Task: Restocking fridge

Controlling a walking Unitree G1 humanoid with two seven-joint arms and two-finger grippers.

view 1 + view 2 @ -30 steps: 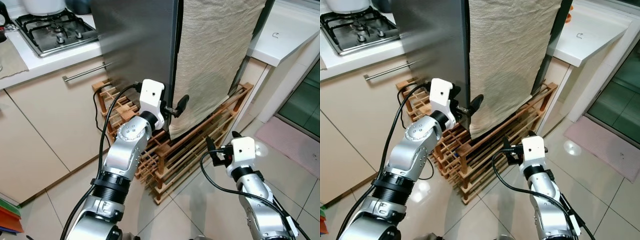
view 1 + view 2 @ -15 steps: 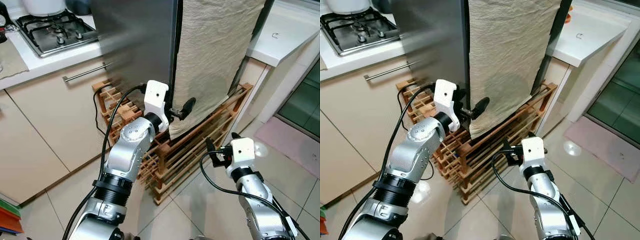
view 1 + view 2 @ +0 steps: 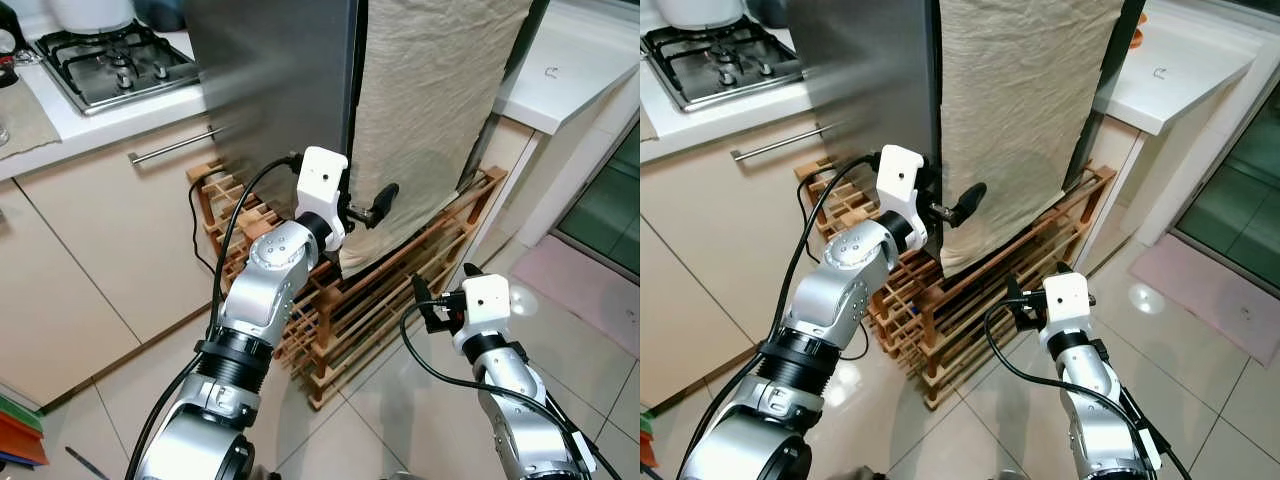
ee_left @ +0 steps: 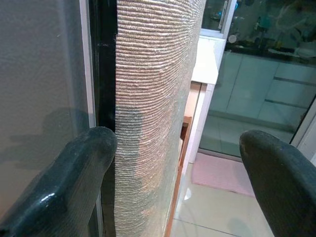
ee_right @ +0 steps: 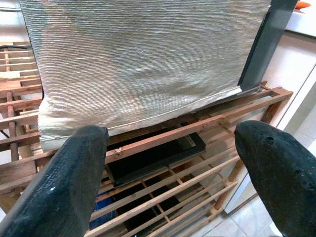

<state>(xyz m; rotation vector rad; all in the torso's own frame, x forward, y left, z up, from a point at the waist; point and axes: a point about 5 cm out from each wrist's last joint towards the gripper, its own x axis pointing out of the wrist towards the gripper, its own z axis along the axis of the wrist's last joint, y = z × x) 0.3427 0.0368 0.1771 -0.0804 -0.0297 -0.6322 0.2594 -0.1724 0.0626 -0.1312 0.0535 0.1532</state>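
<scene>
Glossy floor tiles surround a slatted wooden rack under the steel fridge, draped with ribbed beige cloth. My left tool gapes empty at its edge; my right tool hangs open below.

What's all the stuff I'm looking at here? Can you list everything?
Fridge: one, steel grey, straight ahead.
Cloth: one, beige, hanging over the fridge front.
Rack: one, brown wood, on the floor under the fridge.
Gas hob: one, steel, on the counter, left.
Counter: one, white, right.
Mat: one, pink, floor right.
Left tool: black fingers, open, at the cloth's edge.
Right tool: black fingers, open, low by the rack.
</scene>
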